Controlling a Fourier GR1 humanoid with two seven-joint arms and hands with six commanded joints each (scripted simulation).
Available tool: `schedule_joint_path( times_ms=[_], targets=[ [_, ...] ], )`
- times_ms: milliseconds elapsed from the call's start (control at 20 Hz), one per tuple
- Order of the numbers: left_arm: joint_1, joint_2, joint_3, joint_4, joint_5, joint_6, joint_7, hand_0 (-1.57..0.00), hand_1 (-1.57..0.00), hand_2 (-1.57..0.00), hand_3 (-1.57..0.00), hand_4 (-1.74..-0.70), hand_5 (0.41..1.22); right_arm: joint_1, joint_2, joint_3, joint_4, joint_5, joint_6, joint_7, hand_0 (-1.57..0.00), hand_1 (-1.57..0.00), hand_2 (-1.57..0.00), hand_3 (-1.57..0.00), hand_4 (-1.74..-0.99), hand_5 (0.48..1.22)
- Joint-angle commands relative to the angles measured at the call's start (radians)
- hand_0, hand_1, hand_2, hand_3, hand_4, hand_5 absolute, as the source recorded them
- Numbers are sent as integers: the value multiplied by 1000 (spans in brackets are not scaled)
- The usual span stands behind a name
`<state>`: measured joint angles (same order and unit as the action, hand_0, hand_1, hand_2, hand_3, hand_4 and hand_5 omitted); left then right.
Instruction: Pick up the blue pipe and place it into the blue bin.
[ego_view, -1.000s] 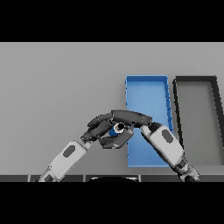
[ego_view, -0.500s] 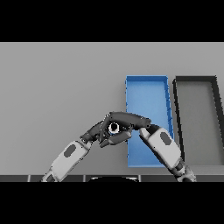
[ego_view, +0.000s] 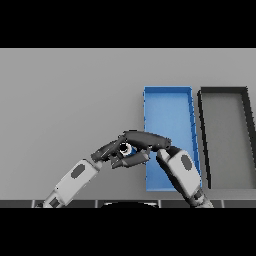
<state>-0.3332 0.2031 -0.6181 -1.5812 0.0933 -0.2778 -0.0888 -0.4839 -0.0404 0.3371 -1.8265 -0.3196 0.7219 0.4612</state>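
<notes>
Looking down from the head view, I have the grey table (ego_view: 65, 95) filling almost the whole scene, flat and even in tone, its far edge meeting the top of the picture with nothing of a room showing beyond it. The left half of the table carries only my left arm, which comes up from the near edge at a slant toward the middle. My left hand (ego_view: 106, 151) sits near the table's near edge, just left of the blue bin; its fingers reach toward the right hand and touch it, but I cannot tell whether they are curled or straight.

Between the two hands I see the blue pipe (ego_view: 129, 150), only a small part of it: a round open end with a pale ring and a bit of blue beneath. It is just outside the left long side of the bin, not over it. My right hand (ego_view: 145, 140) lies across the top of the pipe, fingers stretched long to the left above it and the thumb tucked under, pinching the pipe between them. I cannot tell if the pipe touches the table.

The blue bin (ego_view: 167, 91) stands right of centre, long side running away from me. Just beside it, apart by a narrow strip of table, stands a black bin (ego_view: 222, 90) near the right edge.
</notes>
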Motion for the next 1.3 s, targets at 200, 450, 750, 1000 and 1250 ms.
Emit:
schedule_joint_path(
  times_ms=[200, 450, 750, 1000, 1250],
  targets=[
    [2, 3, 6, 17, -55, 10, 4, -205, -167, -171, -69, -912, 901, 23, 53, -35, -15, 1, 32, 1, -1567, -1567, -1567, -1566, -1484, 1215],
    [13, 15, 11, 21, -67, 26, 39, -66, -54, -55, -22, -828, 689, 37, 73, -42, -32, 20, 23, -23, -1570, -1570, -1570, -1569, -1485, 1219],
    [26, -1, 29, 6, -22, 49, 169, -17, -13, -14, -5, -880, 605, 17, 101, -64, -15, -16, 8, 2, -1571, -1571, -1571, -1571, -1492, 1220],
    [40, 8, 24, 9, -36, 52, 167, -5, -4, -4, -1, -870, 535, -86, 25, -72, 8, -363, -189, 146, -1571, -1571, -1571, -1571, -1494, 1221],
    [64, 11, 7, -6, -43, 49, 167, -1, -1, -1, 0, -864, 503, -279, -104, -110, 2, -530, -365, 145, -1571, -1571, -1571, -1571, -1493, 1221]
  ],
)
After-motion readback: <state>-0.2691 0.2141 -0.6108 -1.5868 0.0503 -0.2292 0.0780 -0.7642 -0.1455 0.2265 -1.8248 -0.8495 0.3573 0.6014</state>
